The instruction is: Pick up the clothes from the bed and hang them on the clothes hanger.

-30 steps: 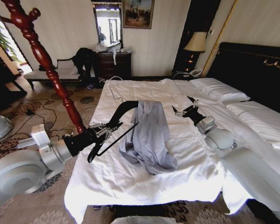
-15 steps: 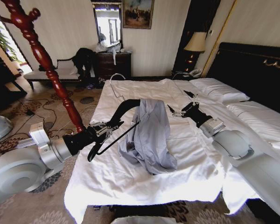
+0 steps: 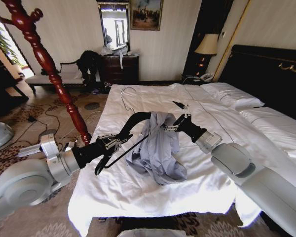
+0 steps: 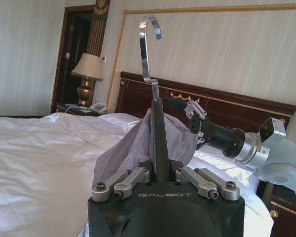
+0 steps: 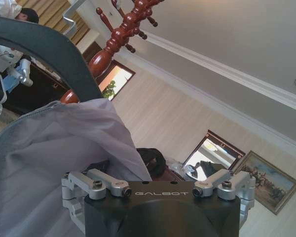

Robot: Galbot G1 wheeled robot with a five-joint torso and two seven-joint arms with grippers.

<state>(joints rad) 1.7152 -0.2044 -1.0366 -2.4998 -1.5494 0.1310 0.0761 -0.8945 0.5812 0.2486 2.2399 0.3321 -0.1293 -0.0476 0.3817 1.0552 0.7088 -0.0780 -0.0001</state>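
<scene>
The clothes, one grey-blue shirt [image 3: 155, 148], hang over the far arm of the black clothes hanger [image 3: 133, 121] and trail down onto the white bed [image 3: 138, 187]. My left gripper [image 3: 111, 142] is shut on the hanger's near arm and holds it tilted above the bed, its silver hook [image 3: 126, 96] pointing away. In the left wrist view the hanger [image 4: 155, 143] rises from my left gripper [image 4: 160, 173], with the shirt [image 4: 128, 153] behind it. My right gripper [image 3: 175, 117] is open at the shirt's upper edge by the hanger's shoulder. The right wrist view shows shirt [image 5: 54, 158] and hanger [image 5: 49, 49] close up.
A red turned-wood coat stand [image 3: 44, 59] rises left of the bed. Cables [image 3: 39, 118] lie on the carpet there. Behind are a bench with a black garment heap [image 3: 89, 61] and a dark dresser [image 3: 121, 66]. Pillows [image 3: 232, 94], a lamp [image 3: 207, 44] and the black headboard [image 3: 271, 74] are to the right.
My right gripper has moved left across the bed from well clear of the shirt to its upper edge. The left gripper and hanger have shifted slightly right.
</scene>
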